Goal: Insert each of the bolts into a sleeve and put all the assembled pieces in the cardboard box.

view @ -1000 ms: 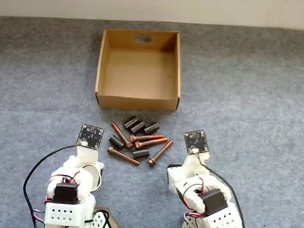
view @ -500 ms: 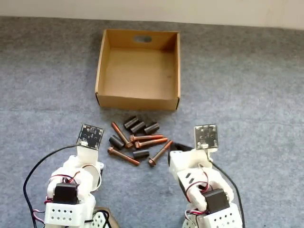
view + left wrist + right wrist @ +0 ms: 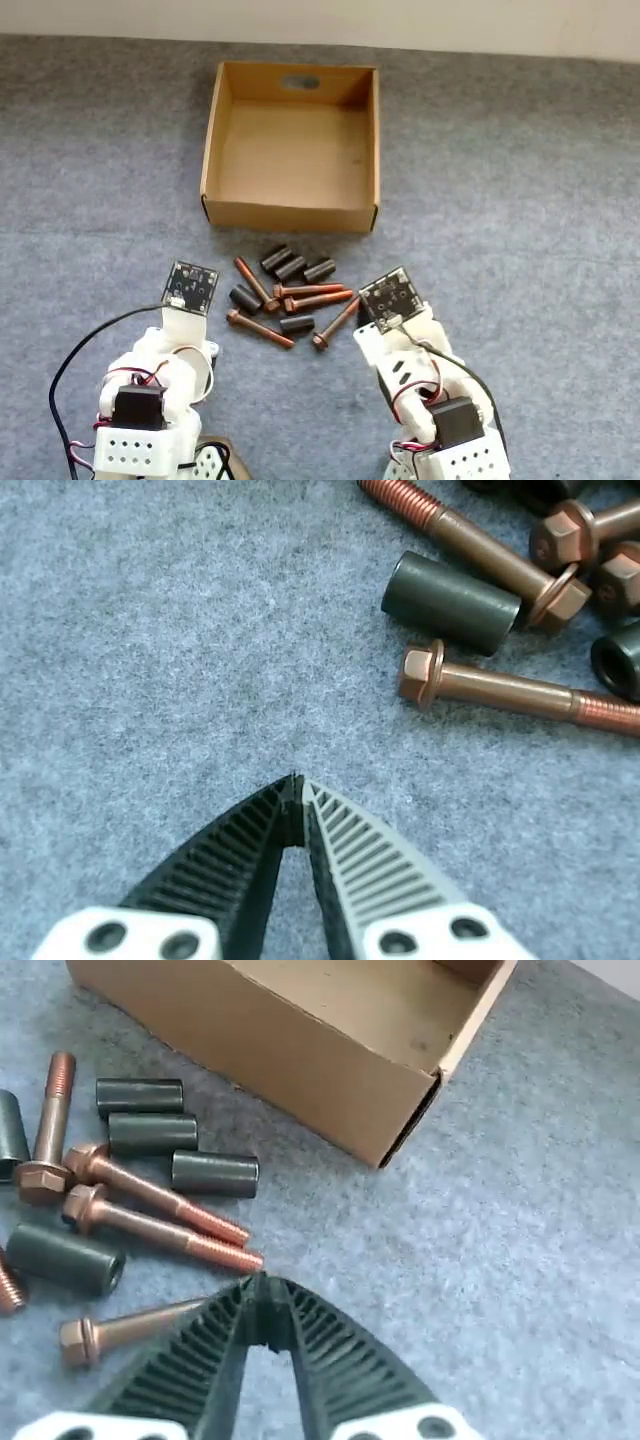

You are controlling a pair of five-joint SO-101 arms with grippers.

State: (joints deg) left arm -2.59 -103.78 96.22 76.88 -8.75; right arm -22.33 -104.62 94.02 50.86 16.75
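Several copper bolts (image 3: 300,297) and several dark sleeves (image 3: 291,268) lie mixed in a pile on the grey carpet, in front of the open cardboard box (image 3: 211,150), which holds nothing. The left arm (image 3: 189,287) stands left of the pile. Its left gripper (image 3: 297,784) is shut on nothing, with a bolt (image 3: 500,688) and a sleeve (image 3: 450,602) a short way beyond its tips. The right arm (image 3: 390,298) stands at the pile's right edge. The right gripper (image 3: 262,1286) is shut, its tips just over the threaded end of the nearest bolt (image 3: 130,1326).
The box's near wall (image 3: 250,1055) rises just beyond three sleeves (image 3: 152,1132) lying side by side. Open carpet (image 3: 520,250) spreads on both sides of the pile and the box. A pale wall runs along the far edge.
The right arm has swung first forward, then left toward the pile, and now sits by the rightmost bolt. The left arm, the bolts and the sleeves have not moved.
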